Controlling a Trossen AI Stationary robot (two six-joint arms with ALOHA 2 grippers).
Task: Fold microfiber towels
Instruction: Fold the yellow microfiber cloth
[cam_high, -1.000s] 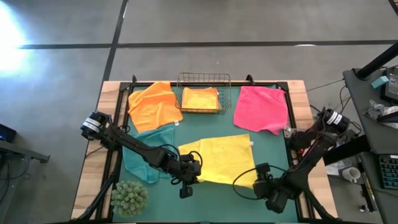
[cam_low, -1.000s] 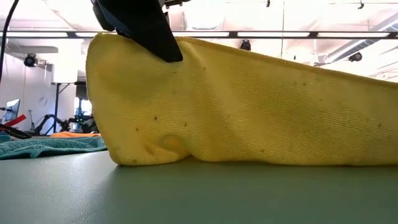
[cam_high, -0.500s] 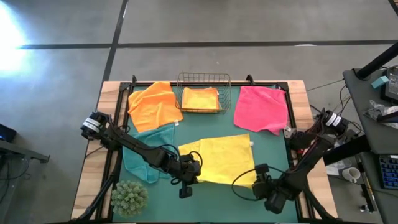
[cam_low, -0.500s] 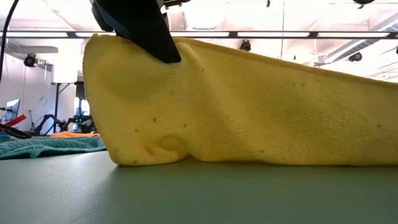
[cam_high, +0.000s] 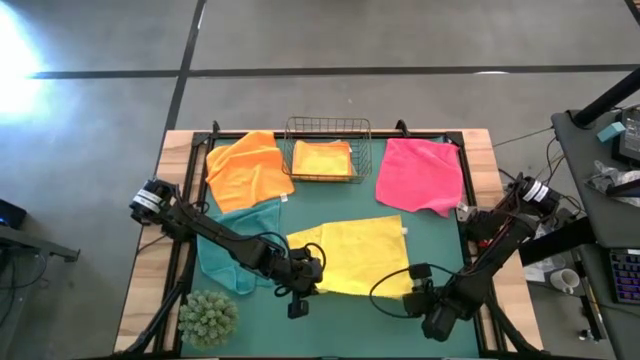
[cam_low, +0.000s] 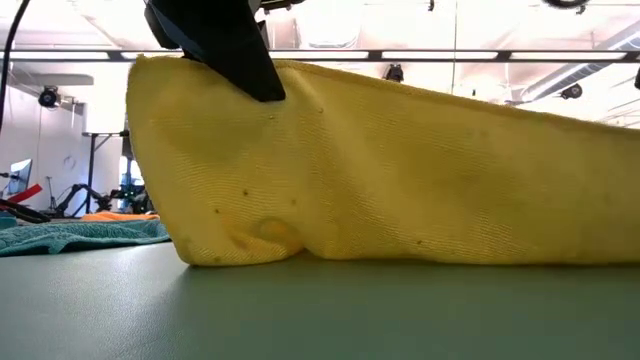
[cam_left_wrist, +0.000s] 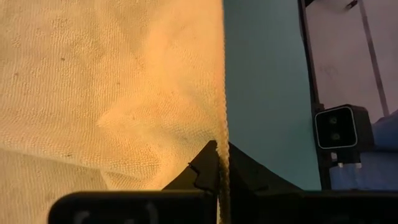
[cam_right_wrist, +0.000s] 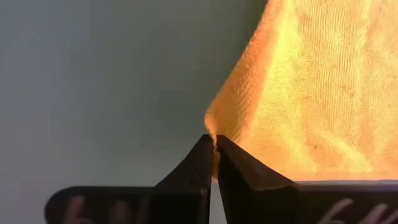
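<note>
The yellow towel (cam_high: 355, 258) lies spread on the green mat near the table's front. My left gripper (cam_high: 318, 272) is shut at its near left corner, and this corner stands raised in the low view (cam_low: 215, 40). My right gripper (cam_high: 412, 290) is shut at the towel's near right corner. The towel's far part rests flat on the mat. An orange towel (cam_high: 247, 170), a pink towel (cam_high: 420, 175) and a teal towel (cam_high: 225, 250) lie spread around it. My left gripper pinches the yellow towel's edge (cam_left_wrist: 219, 149) between its two fingers, at the near left corner. It comes slanting down from the table's left. That corner is held up off the mat, and the cloth slopes down from it (cam_low: 400, 170). My right gripper pinches the tip of the towel's near right corner (cam_right_wrist: 212, 134) between its two fingertips. It comes steeply from above on the near right side. The cloth widens away from the fingers.
A wire basket (cam_high: 328, 150) with a folded orange cloth stands at the far middle. A green spiky plant ball (cam_high: 208, 318) sits at the near left corner. A small black camera (cam_high: 298, 308) stands just in front of my left gripper.
My right gripper has shut on the yellow towel's near right corner while staying almost in place. My left gripper has kept the near left corner raised.
</note>
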